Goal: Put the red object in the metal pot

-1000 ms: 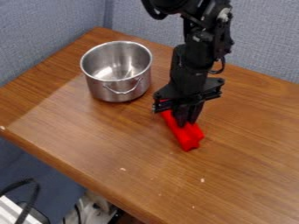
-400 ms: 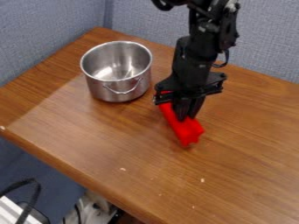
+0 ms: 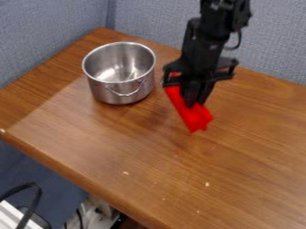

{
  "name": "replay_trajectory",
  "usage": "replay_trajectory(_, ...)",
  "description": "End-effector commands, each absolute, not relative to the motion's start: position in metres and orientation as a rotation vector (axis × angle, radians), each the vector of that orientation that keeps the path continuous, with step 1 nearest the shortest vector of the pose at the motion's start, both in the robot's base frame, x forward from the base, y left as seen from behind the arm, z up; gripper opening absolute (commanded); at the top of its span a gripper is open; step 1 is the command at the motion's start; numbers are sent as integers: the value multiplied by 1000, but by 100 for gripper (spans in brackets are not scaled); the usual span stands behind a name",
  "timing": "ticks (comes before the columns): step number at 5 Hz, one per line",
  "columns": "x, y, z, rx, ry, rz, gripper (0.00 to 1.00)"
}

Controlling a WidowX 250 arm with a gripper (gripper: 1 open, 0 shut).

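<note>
Now your gripper (image 3: 191, 89) is pinched tight on the upper end of the red block (image 3: 191, 111), and the block has come up off the table (image 3: 84, 134) since a second ago, hanging tilted just right of the pot (image 3: 120, 70). That means the pickup has likely held. You still have to carry it left over the rim before letting go.

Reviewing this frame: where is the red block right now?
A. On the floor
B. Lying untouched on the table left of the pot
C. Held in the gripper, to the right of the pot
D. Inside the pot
C: the gripper is shut on the red block, which hangs tilted to the right of the empty pot.
</note>
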State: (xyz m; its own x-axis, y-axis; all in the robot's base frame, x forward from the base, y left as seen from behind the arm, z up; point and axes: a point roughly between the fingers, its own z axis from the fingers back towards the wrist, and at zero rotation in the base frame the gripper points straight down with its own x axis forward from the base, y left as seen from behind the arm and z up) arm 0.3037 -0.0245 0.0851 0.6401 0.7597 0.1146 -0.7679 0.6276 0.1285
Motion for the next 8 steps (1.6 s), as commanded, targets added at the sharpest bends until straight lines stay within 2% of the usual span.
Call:
replay_trajectory(1, 323, -7, 122, 163, -96, 872, 0)
replay_trajectory(2, 334, 28, 136, 173, -62, 919, 0)
replay_trajectory(4, 316, 104, 135, 138, -25, 1124, 0)
replay_trajectory(5, 317, 77, 137, 116, -27, 1074, 0)
replay_trajectory(6, 315, 82, 135, 106, -20, 1081, 0)
replay_trajectory(8, 327, 79, 141, -34, 5, 1090, 0)
